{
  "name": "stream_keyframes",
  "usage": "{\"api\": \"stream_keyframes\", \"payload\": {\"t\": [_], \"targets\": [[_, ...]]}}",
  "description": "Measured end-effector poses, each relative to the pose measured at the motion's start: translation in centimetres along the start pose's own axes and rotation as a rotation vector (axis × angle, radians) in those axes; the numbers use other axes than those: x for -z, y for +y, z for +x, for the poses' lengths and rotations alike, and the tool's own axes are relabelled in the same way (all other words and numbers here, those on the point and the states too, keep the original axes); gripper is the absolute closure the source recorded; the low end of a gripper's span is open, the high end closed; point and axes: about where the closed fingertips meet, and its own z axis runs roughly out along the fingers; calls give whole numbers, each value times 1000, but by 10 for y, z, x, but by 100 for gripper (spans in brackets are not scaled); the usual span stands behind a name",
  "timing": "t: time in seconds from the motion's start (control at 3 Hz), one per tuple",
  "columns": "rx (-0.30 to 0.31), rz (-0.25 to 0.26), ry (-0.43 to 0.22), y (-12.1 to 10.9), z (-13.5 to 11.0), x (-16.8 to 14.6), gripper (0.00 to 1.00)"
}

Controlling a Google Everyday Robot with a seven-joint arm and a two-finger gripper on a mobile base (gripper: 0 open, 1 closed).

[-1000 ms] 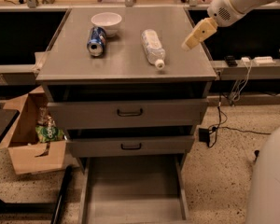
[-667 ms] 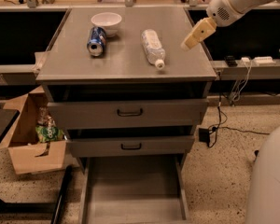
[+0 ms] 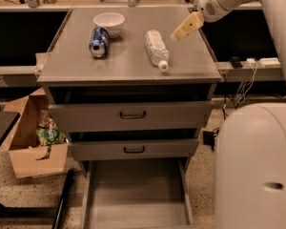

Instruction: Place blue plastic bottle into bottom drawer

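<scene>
The blue plastic bottle (image 3: 156, 47) lies on its side on the grey cabinet top (image 3: 128, 66), white cap pointing toward the front. My gripper (image 3: 185, 27), with tan fingers on a white arm, hovers above the cabinet top just right of the bottle's far end and is not touching it. The bottom drawer (image 3: 136, 199) is pulled out at floor level, a wide shallow grey tray with nothing visible in it.
A blue soda can (image 3: 98, 41) lies left of the bottle, with a white bowl (image 3: 109, 21) behind it. The two upper drawers (image 3: 132, 115) with black handles are closed. A cardboard box (image 3: 31, 144) stands on the floor at left. My white arm (image 3: 257, 166) fills the right.
My gripper has moved a little left and farther back, closer to the bottle. The bottle, can and drawers have not moved.
</scene>
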Motion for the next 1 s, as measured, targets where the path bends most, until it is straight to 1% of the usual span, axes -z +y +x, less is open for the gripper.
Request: {"api": "stream_keyframes", "payload": {"t": [0.33,0.67,1.0], "targets": [[-84,1,-52,-8,-21,-25,0],[-173,-25,-66,1,-47,-69,0],[-173,-26,-66,1,-47,-69,0]]}}
